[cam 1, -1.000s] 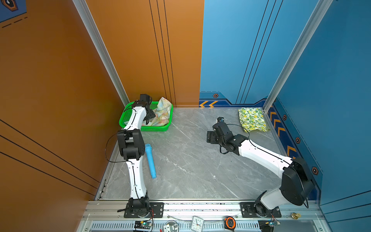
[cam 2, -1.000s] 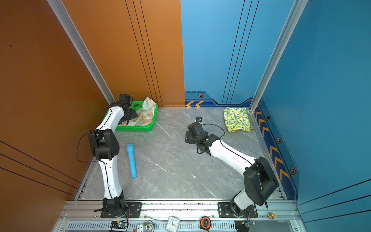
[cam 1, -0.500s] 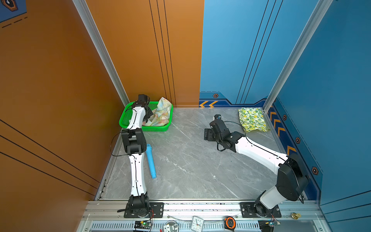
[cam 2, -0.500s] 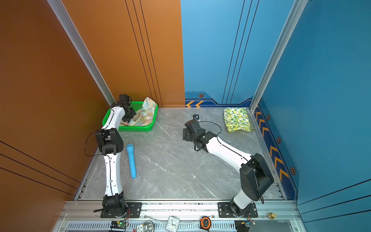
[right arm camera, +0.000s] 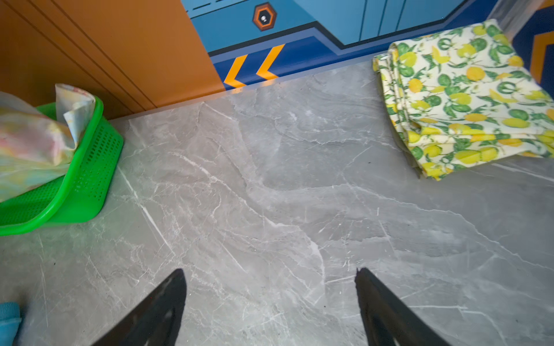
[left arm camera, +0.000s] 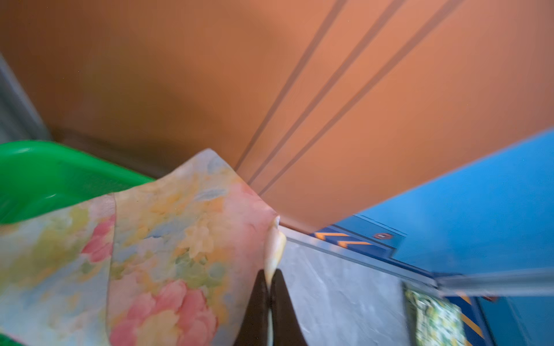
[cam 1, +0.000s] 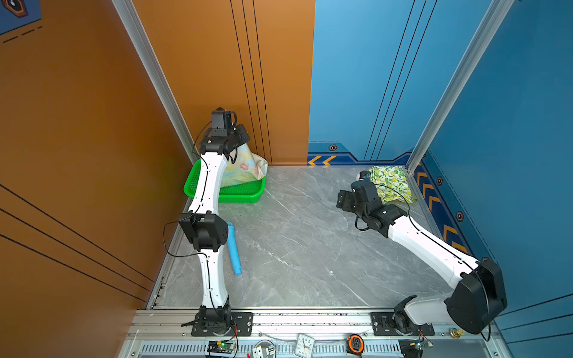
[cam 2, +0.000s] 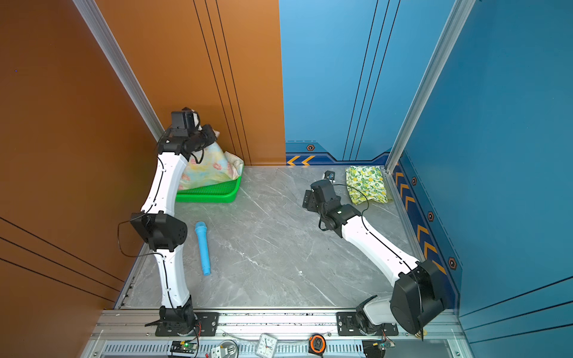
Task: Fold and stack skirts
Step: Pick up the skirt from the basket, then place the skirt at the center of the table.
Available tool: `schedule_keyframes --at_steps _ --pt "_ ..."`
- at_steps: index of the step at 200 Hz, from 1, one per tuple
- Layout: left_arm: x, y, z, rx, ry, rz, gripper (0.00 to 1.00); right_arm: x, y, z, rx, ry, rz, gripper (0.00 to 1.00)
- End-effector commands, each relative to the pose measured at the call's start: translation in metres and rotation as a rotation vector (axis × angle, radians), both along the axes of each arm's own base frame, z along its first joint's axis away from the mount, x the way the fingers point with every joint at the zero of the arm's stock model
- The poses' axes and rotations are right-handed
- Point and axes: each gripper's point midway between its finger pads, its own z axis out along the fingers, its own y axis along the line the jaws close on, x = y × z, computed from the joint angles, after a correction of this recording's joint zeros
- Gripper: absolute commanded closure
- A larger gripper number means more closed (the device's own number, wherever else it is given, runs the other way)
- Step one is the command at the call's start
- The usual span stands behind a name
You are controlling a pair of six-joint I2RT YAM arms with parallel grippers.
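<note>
My left gripper (left arm camera: 270, 277) is shut on a pinched edge of the pastel skirt with pink flowers (left arm camera: 168, 239). It holds the skirt (cam 1: 245, 169) up against the orange wall, and the lower part still hangs into the green basket (cam 1: 238, 193). The lemon-print skirt (cam 1: 391, 183) lies folded in the back right corner, also seen in the right wrist view (right arm camera: 461, 99). My right gripper (right arm camera: 269, 271) is open over bare grey floor, with nothing between its fingers, just left of the lemon skirt.
A light-blue microphone toy (cam 2: 203, 248) lies on the floor beside the left arm's elbow. The basket (cam 2: 214, 193) stands in the back left corner against the orange wall. Walls close the floor on three sides.
The left gripper has shut on the pastel skirt and risen, pulling the cloth up out of the basket. The right arm has shifted slightly toward the lemon skirt, still open.
</note>
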Motion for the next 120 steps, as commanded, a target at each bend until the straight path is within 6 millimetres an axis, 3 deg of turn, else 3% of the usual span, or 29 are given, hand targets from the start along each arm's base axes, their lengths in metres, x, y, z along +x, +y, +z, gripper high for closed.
schedule_keyframes --at_steps 1,18,29,40,54,75,97,110,120 --pt "-0.049 -0.088 0.081 0.001 -0.206 -0.263 1.00 -0.007 -0.033 0.010 0.060 -0.027 -0.068 0.11" --pt "-0.089 -0.135 0.111 0.005 -0.278 -0.394 1.00 -0.013 -0.055 0.018 0.088 -0.051 -0.107 0.11" --pt "-0.115 -0.162 0.119 -0.010 -0.306 -0.480 1.00 -0.018 -0.068 0.022 0.102 -0.065 -0.132 0.11" --pt "-0.138 -0.185 0.118 -0.017 -0.320 -0.547 1.00 -0.024 -0.078 0.024 0.113 -0.078 -0.153 0.11" --pt "-0.159 -0.201 0.109 -0.012 -0.319 -0.576 1.00 -0.031 -0.089 0.024 0.122 -0.087 -0.176 0.11" --pt "-0.163 -0.207 0.064 -0.022 -0.243 -0.572 1.00 -0.039 -0.095 0.016 0.130 -0.074 -0.181 0.11" --pt "-0.149 -0.192 -0.010 -0.065 -0.095 -0.510 1.00 -0.044 -0.094 0.001 0.129 -0.032 -0.167 0.11" --pt "-0.141 -0.179 -0.065 -0.071 0.018 -0.455 1.00 -0.048 -0.091 -0.011 0.129 0.005 -0.154 0.11" --pt "-0.134 -0.175 -0.094 -0.066 0.056 -0.434 1.00 -0.049 -0.087 -0.018 0.133 0.026 -0.140 0.11"
